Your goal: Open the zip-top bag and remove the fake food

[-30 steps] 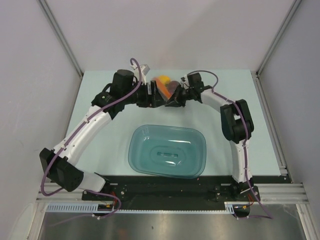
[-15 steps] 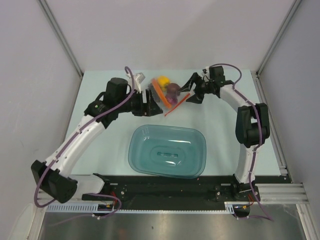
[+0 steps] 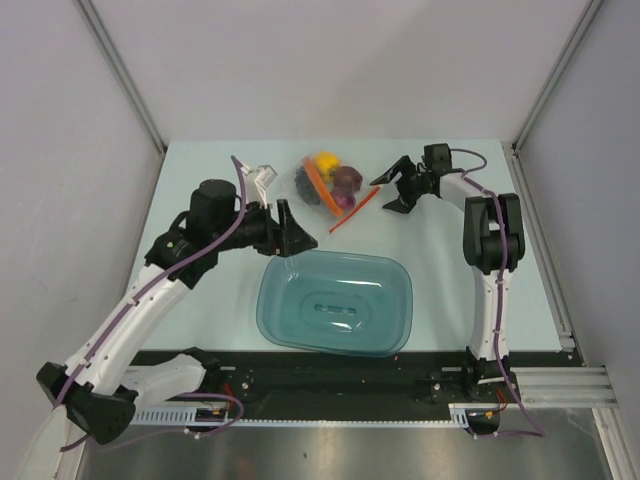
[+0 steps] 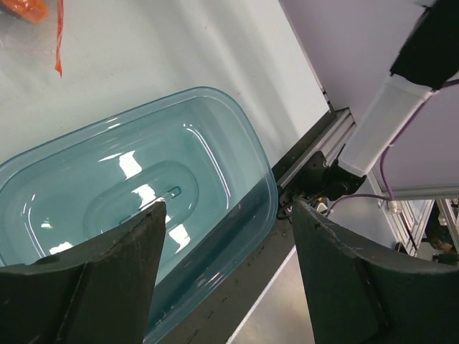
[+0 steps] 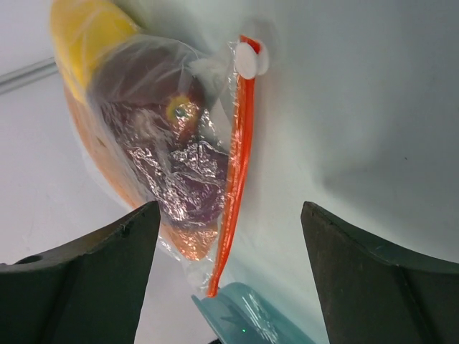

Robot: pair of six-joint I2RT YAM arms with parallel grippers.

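Note:
The zip-top bag (image 3: pixel 328 186) lies on the table at the back middle, held by neither gripper. Fake food shows through it: a yellow pepper (image 3: pixel 325 160) and a purple onion (image 3: pixel 346 180). In the right wrist view the bag (image 5: pixel 161 136) fills the upper left. Its orange-red zip strip (image 5: pixel 239 150) runs down the middle from a white slider (image 5: pixel 249 59). I cannot tell whether the mouth is parted. My right gripper (image 3: pixel 389 194) is open just right of the bag, and the strip lies between its fingers (image 5: pixel 107 279). My left gripper (image 3: pixel 294 232) is open, near left of the bag, over the tub's rim.
A teal translucent tub (image 3: pixel 335 302) stands near the front middle and fills the left wrist view (image 4: pixel 136 193); one corner of it (image 5: pixel 247 315) shows in the right wrist view. The black base rail (image 3: pixel 330 375) runs along the near edge. Grey walls enclose the table.
Both grippers have left the bag, which now lies alone on the table. The right gripper opened and drew back to the right. The left arm swung back toward the tub.

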